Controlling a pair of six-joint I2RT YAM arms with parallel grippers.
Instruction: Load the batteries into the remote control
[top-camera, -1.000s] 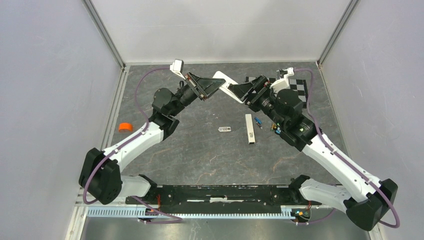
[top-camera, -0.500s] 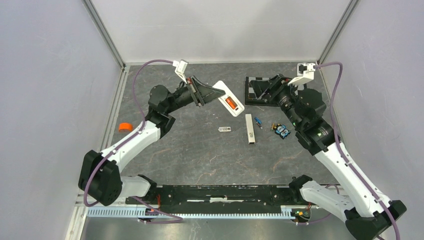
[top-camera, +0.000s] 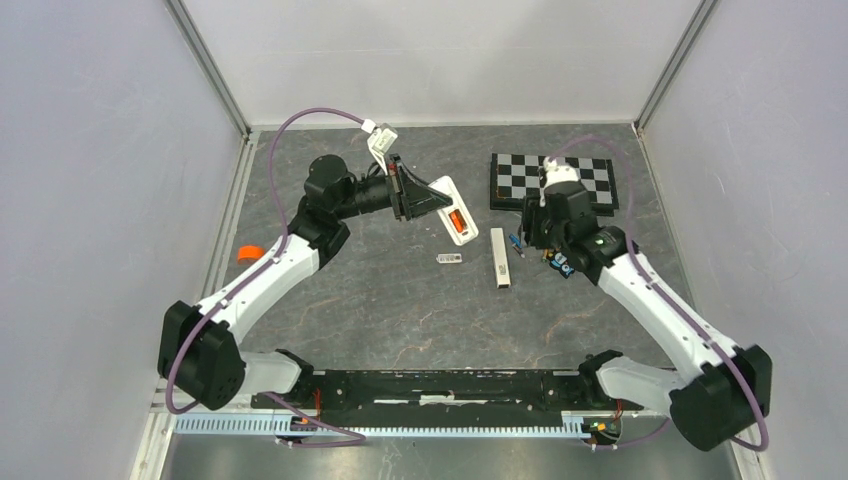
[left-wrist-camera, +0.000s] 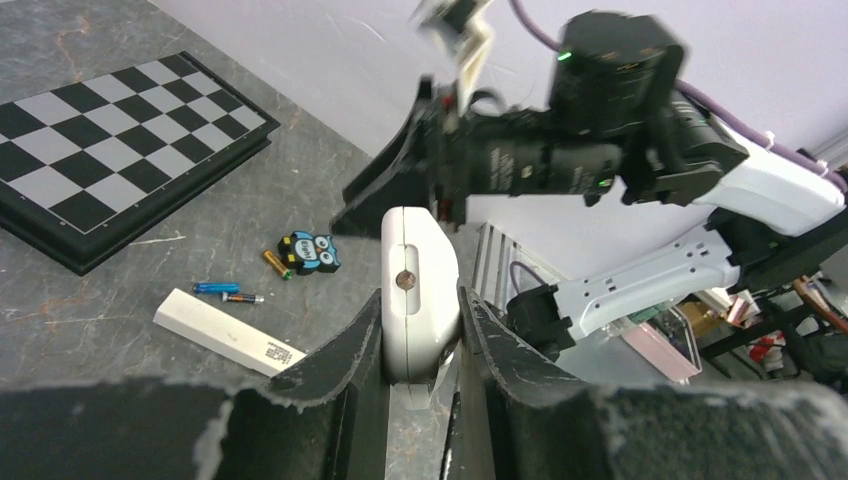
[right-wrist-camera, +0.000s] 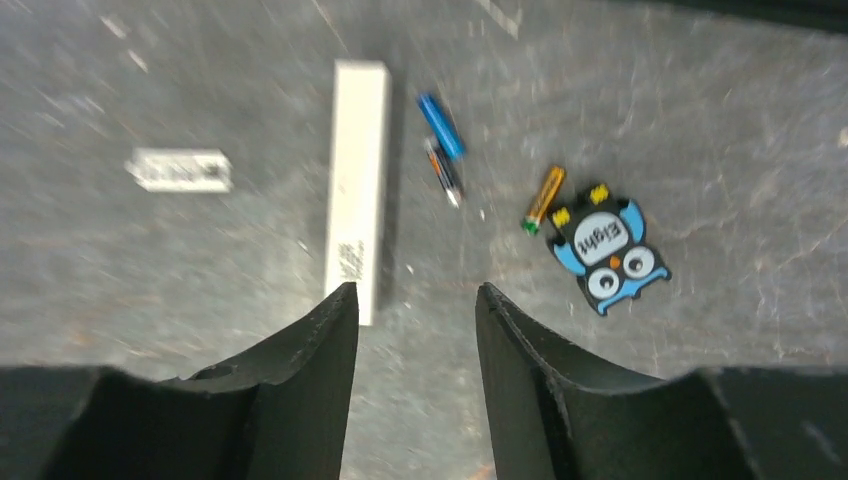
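White arm links (top-camera: 262, 285), black joints (top-camera: 200, 365), purple cables (top-camera: 330, 110), black jaws.

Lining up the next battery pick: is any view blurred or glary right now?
Right wrist view: smeared, yet the batteries beside the white bar are distinguishable. Left wrist view: remote control sharp, foreground soft. Top view: crisp, evenly lit, no glare.
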